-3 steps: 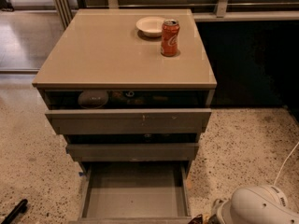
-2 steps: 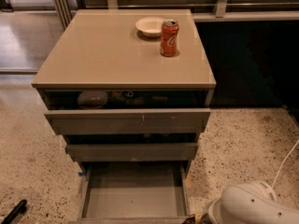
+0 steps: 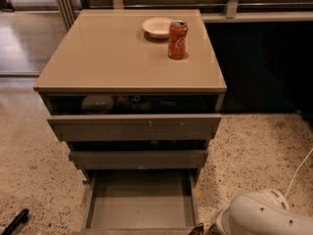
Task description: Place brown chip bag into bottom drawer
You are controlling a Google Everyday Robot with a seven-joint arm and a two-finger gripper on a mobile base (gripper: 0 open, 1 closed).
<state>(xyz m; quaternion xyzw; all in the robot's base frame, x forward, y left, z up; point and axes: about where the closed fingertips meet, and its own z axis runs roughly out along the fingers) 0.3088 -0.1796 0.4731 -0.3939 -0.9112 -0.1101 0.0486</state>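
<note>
Bottom edge, right of centre: a sliver of brown chip bag (image 3: 196, 229) pokes into frame, just beside the front right corner of the bottom drawer (image 3: 142, 204), outside it. Too little of it shows to tell long axis or heading. The tool (image 3: 205, 228) is at the same spot, mostly cut off by the frame edge; it's clenched. White arm shell (image 3: 266, 214) fills the lower right corner.

Bottom drawer is pulled out, floor bare. Black object (image 3: 14, 221) on the floor lower left, white cable (image 3: 298, 173) at the right edge.

Middle drawer (image 3: 139, 159) and top drawer (image 3: 134, 127) above, each pulled out a bit and overhanging the back of the bottom one.

Counter (image 3: 117, 53): orange soda can (image 3: 177, 39) upright, white bowl (image 3: 157, 27) just behind it.

Versus 1 s ago: arm shell and bag sliver shifted left toward the drawer; the rest is unchanged.
</note>
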